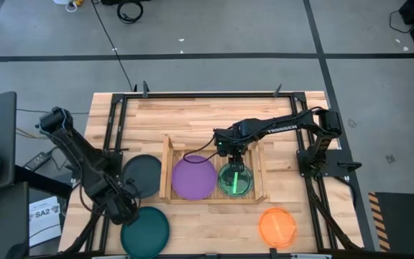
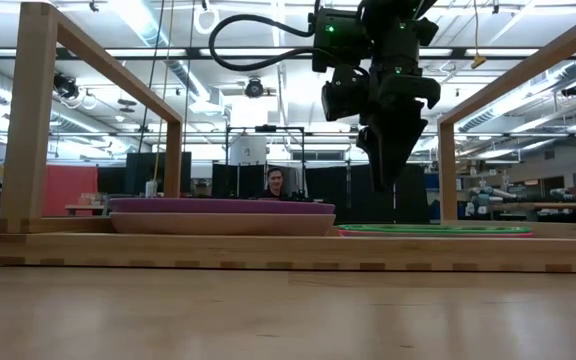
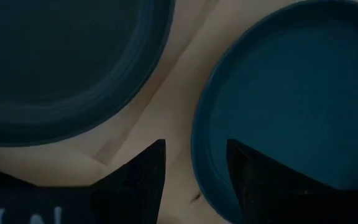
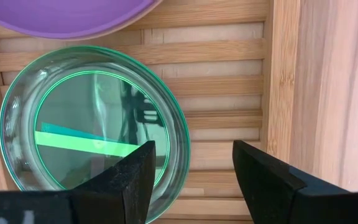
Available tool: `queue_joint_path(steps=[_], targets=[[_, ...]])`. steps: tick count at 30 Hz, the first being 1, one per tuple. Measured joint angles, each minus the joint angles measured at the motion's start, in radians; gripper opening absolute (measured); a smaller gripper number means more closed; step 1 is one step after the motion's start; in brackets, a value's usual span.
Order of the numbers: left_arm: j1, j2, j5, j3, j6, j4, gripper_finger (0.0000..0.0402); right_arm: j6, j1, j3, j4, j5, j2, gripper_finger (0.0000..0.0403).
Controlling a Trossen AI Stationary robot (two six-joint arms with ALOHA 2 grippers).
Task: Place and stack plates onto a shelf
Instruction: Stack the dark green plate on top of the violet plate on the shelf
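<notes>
Teal plate [image 1: 144, 230] cut by the high view's bottom edge (near rim unseen)

shelf [image 1: 167, 173]: mid-table, holding two plates side by side
large plate [image 1: 193, 177]: in shelf's left half
small plate [image 1: 235, 180]: in right half (right gripper [image 1: 233, 162] above, open)
outside shelf: one plate [image 1: 142, 175] just left, another [image 1: 145, 226] in front-left, a third [image 1: 277, 226] front-right

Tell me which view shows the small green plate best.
Right wrist view: the green plate takes up most of the picture's left half, lying on the shelf slats. High view shows it small under the right gripper; low view only edge-on; left wrist view not at all.
</notes>
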Motion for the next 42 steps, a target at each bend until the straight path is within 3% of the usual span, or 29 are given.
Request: queue_joint_path(steps=[20,34,42], targets=[[0.000,0.210,0.003,0.001,-0.018,0.079,0.0176,-0.003,0.000,0.000,0.009,0.000,0.000,0.0219],[0.000,0.226,0.012,0.001,-0.017,0.104,0.0175,-0.003,0.000,0.000,0.010,0.000,0.000,0.0219],[0.000,0.226,0.035,0.001,-0.017,0.104,0.0118,-0.003,0.000,0.000,0.010,0.000,0.000,0.0219]])
